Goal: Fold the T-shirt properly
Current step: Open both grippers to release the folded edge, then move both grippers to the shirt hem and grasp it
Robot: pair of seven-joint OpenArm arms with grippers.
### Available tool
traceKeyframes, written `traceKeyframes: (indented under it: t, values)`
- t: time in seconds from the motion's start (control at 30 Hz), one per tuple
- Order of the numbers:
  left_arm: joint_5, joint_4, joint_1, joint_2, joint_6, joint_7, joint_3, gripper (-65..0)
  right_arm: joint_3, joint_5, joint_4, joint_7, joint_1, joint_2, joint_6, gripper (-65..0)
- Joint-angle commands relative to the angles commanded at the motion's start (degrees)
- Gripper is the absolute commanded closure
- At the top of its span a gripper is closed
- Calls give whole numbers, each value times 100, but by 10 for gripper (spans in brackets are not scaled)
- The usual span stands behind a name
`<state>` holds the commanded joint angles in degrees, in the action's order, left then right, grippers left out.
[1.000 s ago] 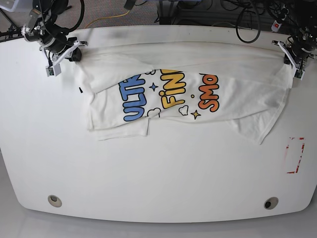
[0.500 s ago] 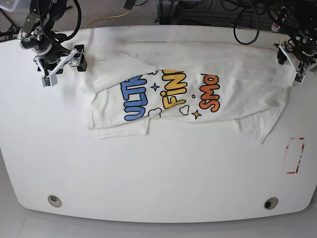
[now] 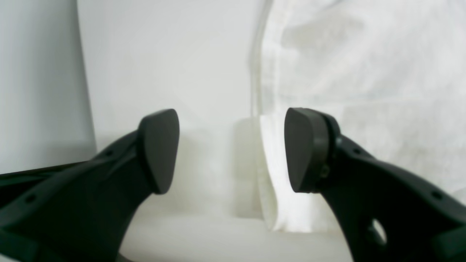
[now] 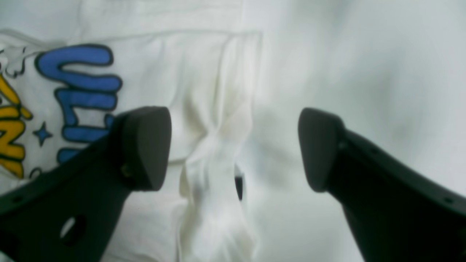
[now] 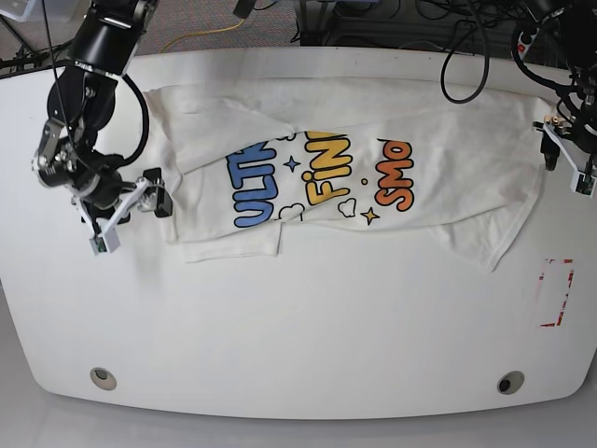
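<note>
The white T-shirt [image 5: 354,159] lies rumpled, print up, across the desk's [image 5: 298,327] far half. Both claws, left [image 3: 233,151] and right [image 4: 235,149], gape empty beside its edges, seemingly untouching.

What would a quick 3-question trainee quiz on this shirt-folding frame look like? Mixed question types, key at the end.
1. True or false: the right gripper is clamped on the T-shirt.
2. Multiple choice: what colour are the printed letters nearest the right gripper? A) orange B) blue C) green
3. Short answer: in the left wrist view, what lies between the open pads of the left gripper?

Key
1. False. Its jaws are open and hold nothing.
2. B. The blue letters sit at that end of the print.
3. A hemmed edge of the shirt, with bare table beside it.
</note>
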<state>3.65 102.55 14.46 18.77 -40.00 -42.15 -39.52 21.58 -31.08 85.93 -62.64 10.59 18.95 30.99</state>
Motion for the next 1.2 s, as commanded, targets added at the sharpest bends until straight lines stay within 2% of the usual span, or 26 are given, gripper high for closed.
traceKeyframes:
  t: [0.17, 0.4, 0.5, 0.67, 0.83, 1.0, 1.07, 1.2]
  values:
    - [0, 0, 0, -26, 0, 0, 0, -421, -844, 0, -1116, 545, 782, 316, 0, -525]
    - [0, 0, 0, -35, 0, 0, -9, -421, -1925, 0, -3130, 1600, 1846, 492, 26, -523]
    - [0, 0, 0, -35, 0, 0, -18, -421, -2251, -9, -3657, 1846, 2066, 536, 44, -523]
    - [0, -9, 0, -35, 0, 0, -18, -421, -2497, -9, -3859, 2040, 2101, 519, 44, -523]
    - [0, -18, 0, -35, 0, 0, 0, -421, -2611, 0, -3877, 2057, 2084, 281, 18, -523]
    - [0, -18, 0, -35, 0, 0, 26, -421, -2611, 9, -3895, 2286, 2075, 141, -9, -518]
    - [0, -18, -9, -35, 0, 0, 35, -421, -2611, 9, -3895, 2286, 2075, 123, -9, -468]
    - [-9, -18, -220, -35, 0, 0, 35, -421, -2611, 9, -3895, 2295, 2075, 123, -9, -243]
